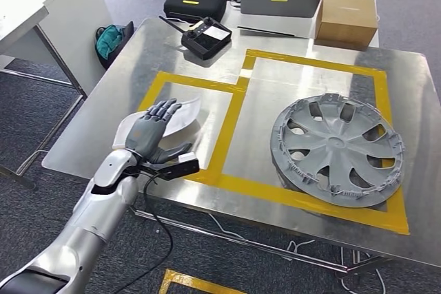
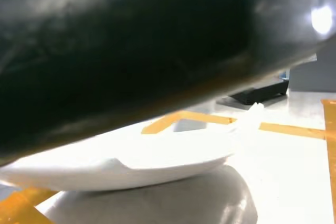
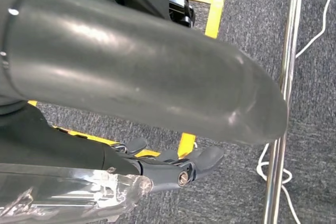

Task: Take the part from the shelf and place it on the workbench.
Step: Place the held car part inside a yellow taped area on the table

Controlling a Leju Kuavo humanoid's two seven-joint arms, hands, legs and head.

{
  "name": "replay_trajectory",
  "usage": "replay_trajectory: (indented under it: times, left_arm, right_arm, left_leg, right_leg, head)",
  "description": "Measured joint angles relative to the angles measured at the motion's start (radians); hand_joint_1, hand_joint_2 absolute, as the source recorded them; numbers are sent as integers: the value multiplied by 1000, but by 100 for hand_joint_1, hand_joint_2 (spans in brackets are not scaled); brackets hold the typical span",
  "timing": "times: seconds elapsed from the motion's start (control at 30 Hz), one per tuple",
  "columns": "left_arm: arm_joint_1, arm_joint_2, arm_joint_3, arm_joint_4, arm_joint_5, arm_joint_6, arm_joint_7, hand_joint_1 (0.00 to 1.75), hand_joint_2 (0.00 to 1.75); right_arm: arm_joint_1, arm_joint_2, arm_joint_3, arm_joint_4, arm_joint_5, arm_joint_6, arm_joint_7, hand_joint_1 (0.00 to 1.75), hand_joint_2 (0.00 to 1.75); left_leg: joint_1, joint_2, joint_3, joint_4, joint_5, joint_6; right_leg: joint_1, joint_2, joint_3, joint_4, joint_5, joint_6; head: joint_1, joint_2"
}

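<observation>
Steel workbench (image 1: 291, 101), white part (image 1: 182, 116) lying in its yellow-taped bay.
Left hand (image 1: 151, 133) spread, empty, above it; right hand (image 3: 186, 167) empty. Part seems light, thin, slippery: grip its edge.

Silver jointed left arm (image 1: 88, 218), grey dark-fingered left hand (image 1: 151, 132), black cable (image 1: 156, 239) trailing from the wrist.

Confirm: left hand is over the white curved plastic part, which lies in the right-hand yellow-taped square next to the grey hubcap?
Not quite. The white curved plastic part lies in the left-hand yellow-taped square, not the right one; the head view shows it. The left hand is over it, and the grey hubcap sits alone in the right-hand square.
</observation>
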Motion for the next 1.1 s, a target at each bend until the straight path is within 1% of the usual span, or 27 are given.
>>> replay_trajectory:
  times: [0.07,0.1,0.13,0.2,0.23,0.27,0.33,0.37,0.4,0.43,0.47,0.5,0.53,0.57,0.6,0.67,0.7,0.73,0.8,0.83,0.87,0.9,0.93,0.97,1.03,1.07,1.1]
  left_arm:
    - [3,2,0,-12,1,0,-1,0,0]
    - [5,3,0,-17,6,1,-3,0,0]
    - [8,4,1,-24,14,2,-8,0,0]
    - [22,6,3,-53,43,9,-24,0,0]
    - [33,7,4,-75,62,14,-34,0,0]
    - [49,7,7,-103,85,17,-43,0,0]
    - [95,9,14,-164,135,22,-63,0,0]
    - [123,10,18,-195,156,23,-73,0,0]
    - [152,13,22,-224,174,25,-83,0,0]
    - [181,16,26,-251,191,27,-94,0,0]
    - [210,19,31,-280,209,30,-106,0,0]
    - [239,22,37,-306,231,35,-119,0,0]
    - [269,24,46,-334,263,43,-138,0,0]
    - [300,25,56,-361,304,55,-163,0,0]
    - [332,25,68,-386,348,72,-195,0,0]
    - [411,24,96,-433,439,113,-276,0,0]
    - [448,22,111,-450,473,128,-312,0,0]
    - [484,21,127,-465,502,138,-343,0,0]
    - [532,16,157,-485,540,145,-377,0,0]
    - [550,13,172,-492,553,147,-387,0,0]
    - [564,11,184,-497,565,150,-395,0,0]
    - [576,8,195,-499,577,153,-403,0,0]
    - [587,4,207,-501,590,157,-411,0,0]
    - [595,1,216,-503,602,161,-419,0,0]
    - [602,-7,234,-506,624,167,-434,0,0]
    - [603,-10,241,-508,632,170,-439,0,0]
    - [605,-14,248,-510,641,173,-445,0,0]
  right_arm:
    - [0,0,-2,0,0,0,0,0,0]
    - [0,2,-2,0,-1,0,0,0,0]
    - [0,4,-2,1,-2,0,0,0,0]
    - [0,8,-4,1,-6,-1,1,0,0]
    - [0,8,-5,1,-8,-4,0,0,0]
    - [2,8,-7,1,-11,-7,0,0,0]
    - [6,8,-12,1,-16,-13,-1,0,0]
    - [8,9,-15,1,-19,-14,-1,0,0]
    - [9,9,-18,1,-22,-15,-1,0,0]
    - [10,9,-22,1,-25,-16,-2,0,0]
    - [10,9,-26,1,-29,-17,-3,0,0]
    - [10,9,-30,1,-33,-18,-4,0,0]
    - [9,13,-35,1,-38,-19,-5,0,0]
    - [9,16,-39,0,-43,-21,-6,0,0]
    - [8,20,-44,0,-49,-24,-6,0,0]
    - [11,23,-57,-2,-59,-33,-6,0,0]
    - [13,24,-63,-2,-63,-36,-6,0,0]
    - [16,25,-70,-4,-65,-39,-6,0,0]
    - [18,29,-80,-8,-68,-44,-4,0,0]
    - [18,31,-84,-9,-68,-46,-4,0,0]
    - [17,32,-87,-10,-69,-48,-3,0,0]
    - [17,33,-90,-12,-69,-49,-2,0,0]
    - [17,34,-94,-13,-69,-51,0,0,0]
    - [17,36,-97,-14,-69,-52,1,0,0]
    - [16,42,-104,-18,-71,-59,5,0,0]
    - [16,46,-107,-20,-73,-63,7,0,0]
    - [16,50,-109,-23,-75,-66,9,0,0]
  left_leg:
    - [-1,0,-1,1,-1,1]
    - [-2,0,-2,2,-1,5]
    - [-4,-1,-2,0,0,12]
    - [0,0,10,-26,16,27]
    - [5,0,18,-42,26,31]
    - [10,0,24,-55,35,33]
    - [17,1,25,-61,40,33]
    - [20,0,24,-60,40,30]
    - [23,0,24,-59,40,26]
    - [29,0,23,-55,39,19]
    - [37,-1,22,-49,36,10]
    - [44,-1,19,-38,30,-2]
    - [49,-1,15,-24,24,-15]
    - [51,-1,10,-11,19,-26]
    - [51,-2,5,-2,17,-34]
    - [50,-1,3,1,22,-42]
    - [52,-4,1,2,17,-45]
    - [54,-13,-7,17,-2,-45]
    - [50,-38,-43,102,-79,-41]
    - [45,-48,-68,173,-127,-35]
    - [40,-54,-89,236,-162,-30]
    - [34,-57,-96,274,-181,-23]
    - [28,-59,-88,286,-186,-13]
    - [23,-59,-59,253,-173,-3]
    - [11,-65,34,118,-140,19]
    - [5,-67,70,60,-128,23]
    - [1,-70,90,22,-120,25]
  right_leg:
    - [-2,0,1,-2,1,1]
    - [-4,-1,2,-4,3,5]
    - [-6,-1,4,-9,7,9]
    - [-5,0,5,-18,9,18]
    - [-4,6,0,-7,-4,22]
    - [-3,12,-15,27,-28,25]
    - [-9,21,-64,148,-93,34]
    - [-13,21,-86,202,-114,40]
    - [-18,21,-96,228,-119,47]
    - [-24,20,-86,214,-104,55]
    - [-31,18,-57,165,-75,65]
    - [-37,16,-22,101,-49,78]
    - [-41,18,8,48,-33,84]
    - [-43,21,26,19,-28,80]
    - [-42,26,30,12,-32,71]
    - [-38,36,20,26,-34,39]
    - [-36,39,14,29,-31,28]
    - [-33,41,7,31,-27,17]
    - [-30,42,-9,31,-16,-1]
    - [-27,42,-19,30,-9,-7]
    - [-23,43,-30,30,-1,-11]
    - [-19,44,-41,30,7,-13]
    - [-14,46,-53,30,17,-14]
    - [-11,48,-65,30,27,-14]
    - [-7,53,-86,30,49,-11]
    - [-5,55,-92,29,59,-8]
    - [-5,55,-96,24,70,-2]
  head:
    - [0,0]
    - [0,0]
    - [-1,0]
    - [-2,0]
    - [-2,0]
    - [-1,0]
    - [2,0]
    - [2,0]
    - [2,0]
    - [2,0]
    - [2,0]
    - [2,0]
    - [5,0]
    - [6,0]
    - [5,0]
    - [0,0]
    - [-4,0]
    - [-7,0]
    - [-12,0]
    - [-14,0]
    - [-14,0]
    - [-15,0]
    - [-15,0]
    - [-15,0]
    - [-15,0]
    - [-14,0]
    - [-13,0]
